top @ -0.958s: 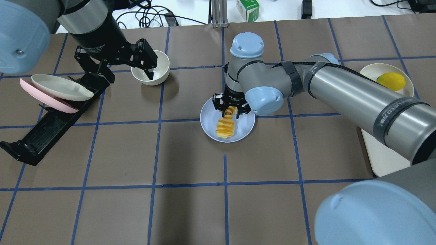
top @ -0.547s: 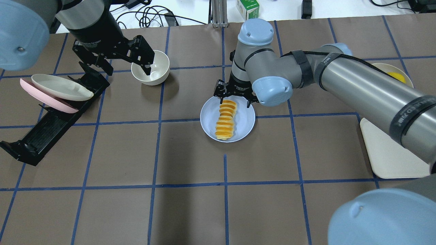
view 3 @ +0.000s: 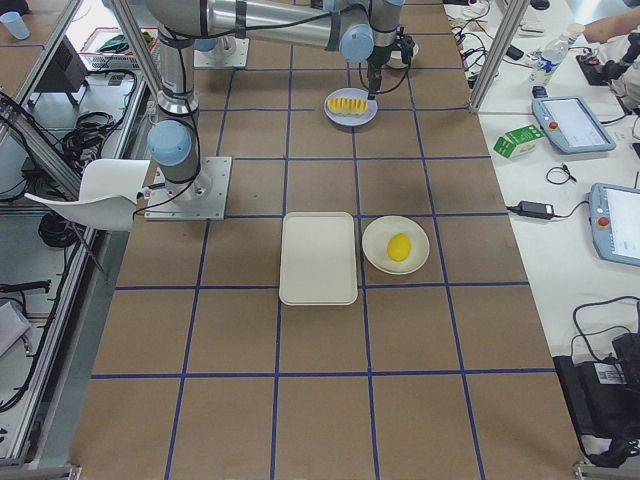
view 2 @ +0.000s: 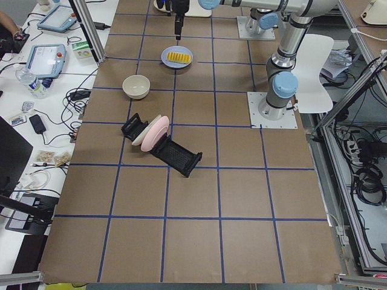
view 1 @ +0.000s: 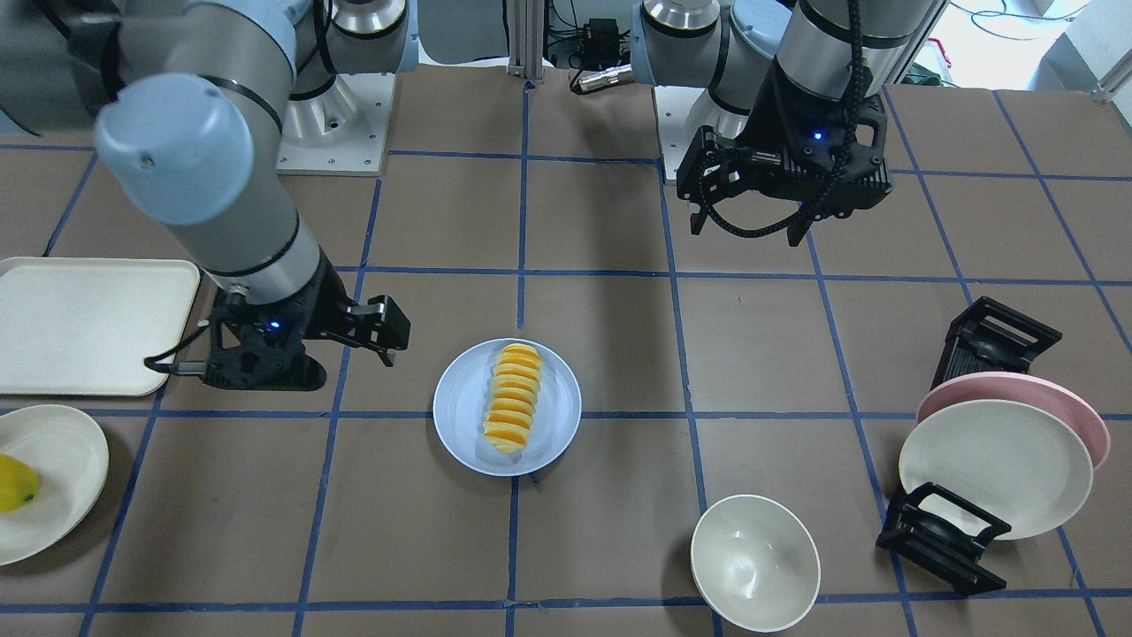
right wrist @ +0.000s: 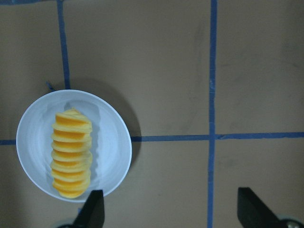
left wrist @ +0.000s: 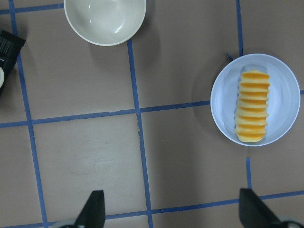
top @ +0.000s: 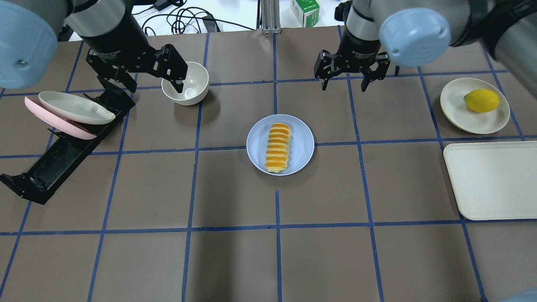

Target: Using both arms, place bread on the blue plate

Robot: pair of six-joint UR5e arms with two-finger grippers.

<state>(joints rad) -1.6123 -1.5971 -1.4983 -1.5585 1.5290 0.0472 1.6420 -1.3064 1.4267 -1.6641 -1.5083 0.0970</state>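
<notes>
Bread (top: 278,147) lying lengthwise on the blue plate (top: 303,140) at the table's centre, with nothing touching it. We see both arms raised above the table, wrists turned so that the grippers point straight down.

The right gripper (top: 344,85) hangs to the robot's right of the plate and apart from it. Its jaws are spread wide and hold nothing. Its wrist view looks down on the plate and bread, with the two fingertips (right wrist: 94,209) far apart at the lower edge.

The left gripper (top: 154,84) hangs high on the robot's left, well apart from the plate, and is likewise wide and empty. In the overhead view one of its fingers overlaps the rim of the bowl (top: 194,79). We cannot tell whether they touch.

A rack (top: 54,163) holding two plates stands at far left. A fruit (top: 482,100) and a tray (top: 491,180) lie at far right.
</notes>
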